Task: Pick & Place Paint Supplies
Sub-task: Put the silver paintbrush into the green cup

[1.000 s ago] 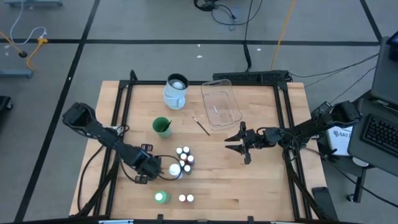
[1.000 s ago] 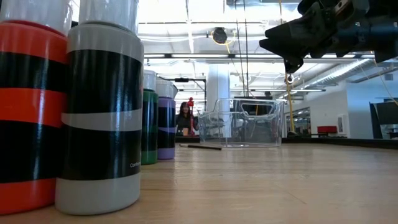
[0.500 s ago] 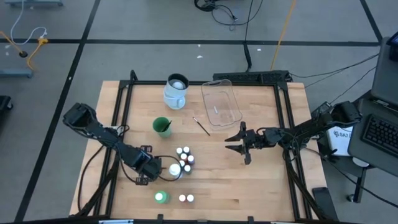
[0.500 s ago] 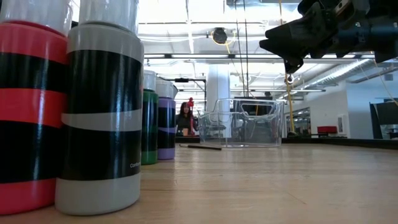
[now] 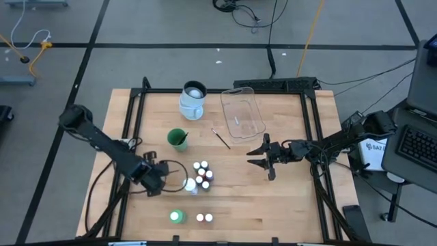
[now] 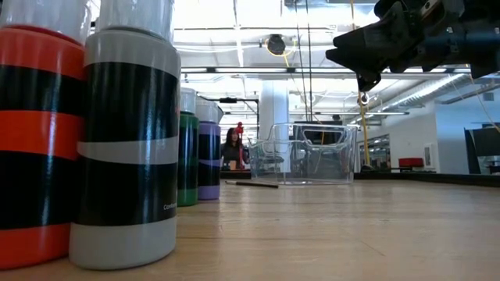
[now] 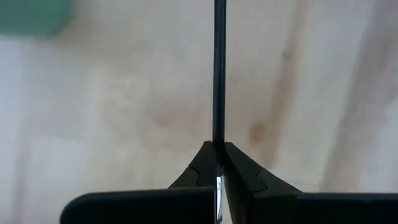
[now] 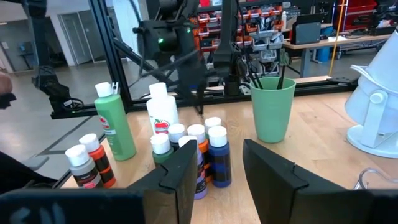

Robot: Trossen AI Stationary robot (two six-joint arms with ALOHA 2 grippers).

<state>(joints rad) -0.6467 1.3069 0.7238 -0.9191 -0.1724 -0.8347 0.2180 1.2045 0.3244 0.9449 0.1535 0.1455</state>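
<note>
Paint bottles (image 5: 201, 175) partly hide the left tool (image 5: 166, 179), pinched on a thin dark brush (image 7: 219, 68); right tool (image 5: 261, 156) gapes.

Hardly any writing could be read. On the grey-banded bottle (image 6: 129, 148) nearest the low camera, small white letters at the label's edge began "Con" and were cut off. The white bottle (image 8: 163, 112) bore a red emblem with print too small to read.

Left end effector (image 7: 217, 163) clamped — right end effector (image 8: 219, 163) parted.
</note>
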